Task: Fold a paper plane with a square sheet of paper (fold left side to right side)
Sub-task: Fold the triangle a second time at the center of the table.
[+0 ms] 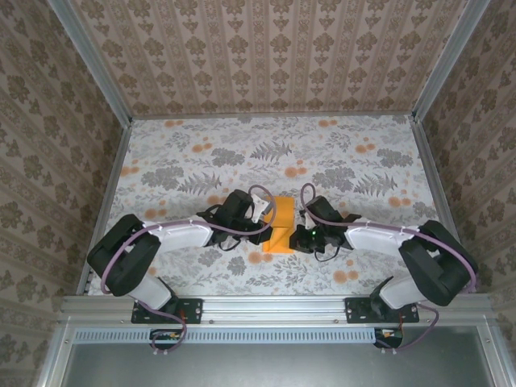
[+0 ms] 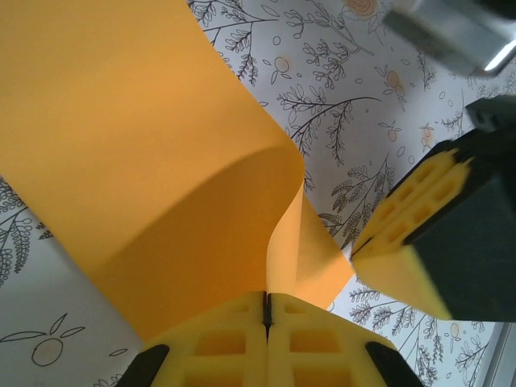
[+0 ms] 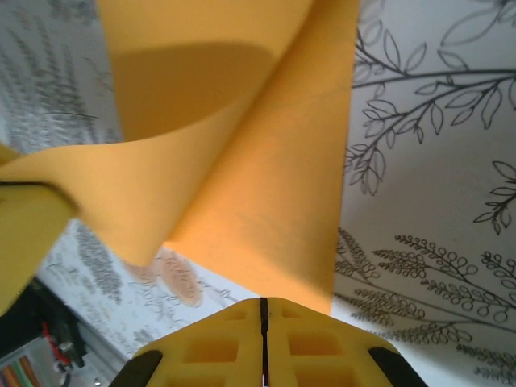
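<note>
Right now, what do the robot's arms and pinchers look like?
The left arm and right arm are white with black joints, each trailing a purple cable. The left gripper and right gripper have yellow fingers with square hollows.

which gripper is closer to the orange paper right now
The left gripper: it touches it. The left gripper pinches the orange paper from its left side, the right gripper is just off its edge, both shut.

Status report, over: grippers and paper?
Left gripper shut on square sheet of paper. Right gripper shut beside it, empty. Sheet curled between them. Nothing blocking.
</note>
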`<control>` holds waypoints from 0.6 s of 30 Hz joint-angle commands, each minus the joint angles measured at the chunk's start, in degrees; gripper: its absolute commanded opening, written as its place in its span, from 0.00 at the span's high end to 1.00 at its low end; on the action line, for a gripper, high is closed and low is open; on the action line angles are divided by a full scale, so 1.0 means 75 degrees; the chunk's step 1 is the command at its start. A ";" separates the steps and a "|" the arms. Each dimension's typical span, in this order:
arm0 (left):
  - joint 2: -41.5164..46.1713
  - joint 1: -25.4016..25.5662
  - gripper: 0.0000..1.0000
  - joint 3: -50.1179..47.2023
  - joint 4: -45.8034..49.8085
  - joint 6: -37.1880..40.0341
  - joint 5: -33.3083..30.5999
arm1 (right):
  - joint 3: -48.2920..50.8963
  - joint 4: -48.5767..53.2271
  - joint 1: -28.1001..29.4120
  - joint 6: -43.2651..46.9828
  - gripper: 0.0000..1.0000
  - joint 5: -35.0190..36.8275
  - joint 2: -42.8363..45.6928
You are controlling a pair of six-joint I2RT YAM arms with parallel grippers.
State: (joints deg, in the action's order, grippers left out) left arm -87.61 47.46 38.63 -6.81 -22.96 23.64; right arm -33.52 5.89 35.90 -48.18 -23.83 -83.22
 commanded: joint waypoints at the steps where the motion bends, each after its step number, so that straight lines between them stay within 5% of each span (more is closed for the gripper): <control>1: 0.0124 -0.0083 1.00 0.0005 0.0160 0.0033 0.0071 | -0.0366 0.0161 0.0120 -0.0033 0.92 0.0360 -0.0339; 18: -0.0278 -0.0432 1.00 0.0292 0.0632 0.0480 -0.0070 | -0.0601 0.1100 0.0164 0.0342 0.92 0.0623 -0.0903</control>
State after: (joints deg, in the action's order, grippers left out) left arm -88.82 45.01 39.13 -3.81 -21.41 22.85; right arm -37.67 10.17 36.64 -46.63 -20.95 -88.16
